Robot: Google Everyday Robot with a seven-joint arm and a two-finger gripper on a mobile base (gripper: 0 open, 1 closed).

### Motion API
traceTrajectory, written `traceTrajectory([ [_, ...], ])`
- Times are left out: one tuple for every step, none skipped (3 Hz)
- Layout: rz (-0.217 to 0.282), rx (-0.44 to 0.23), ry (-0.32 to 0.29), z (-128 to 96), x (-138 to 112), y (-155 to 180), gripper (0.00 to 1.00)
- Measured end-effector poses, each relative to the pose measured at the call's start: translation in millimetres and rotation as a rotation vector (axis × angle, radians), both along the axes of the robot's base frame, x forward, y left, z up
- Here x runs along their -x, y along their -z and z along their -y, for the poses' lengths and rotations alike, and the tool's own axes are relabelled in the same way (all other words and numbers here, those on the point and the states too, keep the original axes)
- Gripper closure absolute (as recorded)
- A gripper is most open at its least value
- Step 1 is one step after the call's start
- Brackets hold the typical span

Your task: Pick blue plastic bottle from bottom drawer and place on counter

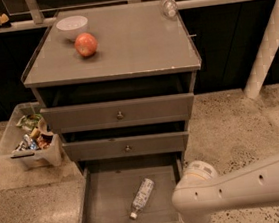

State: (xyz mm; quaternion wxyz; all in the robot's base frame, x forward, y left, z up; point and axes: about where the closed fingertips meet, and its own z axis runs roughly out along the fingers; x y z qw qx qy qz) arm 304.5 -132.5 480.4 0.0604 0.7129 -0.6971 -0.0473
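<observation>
The blue plastic bottle point(142, 198) lies on its side on the floor of the open bottom drawer point(105, 198), its white cap pointing toward the drawer's front. The counter point(132, 49) is the grey cabinet top above. Of my arm, only a white link and its rounded joint point(196, 200) show, reaching in from the lower right beside the drawer's right front corner. My gripper is out of view, below the frame's edge. Nothing touches the bottle.
On the counter sit a red apple point(86, 44), a white bowl point(72, 26) and a clear crinkly bottle point(168, 3) at the back right. A plastic bin of wrappers point(27, 144) stands on the floor at left. A white pillar point(267, 43) leans at right.
</observation>
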Motion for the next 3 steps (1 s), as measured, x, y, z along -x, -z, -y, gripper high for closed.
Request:
traceTrajectory([
  [0.098, 0.106, -0.004, 10.6, -70.3, -1.9, 0.0],
  [0.184, 0.108, 0.019, 15.4, -137.6, -7.3, 0.0],
  [0.184, 0.108, 0.019, 15.5, -137.6, -7.3, 0.0],
])
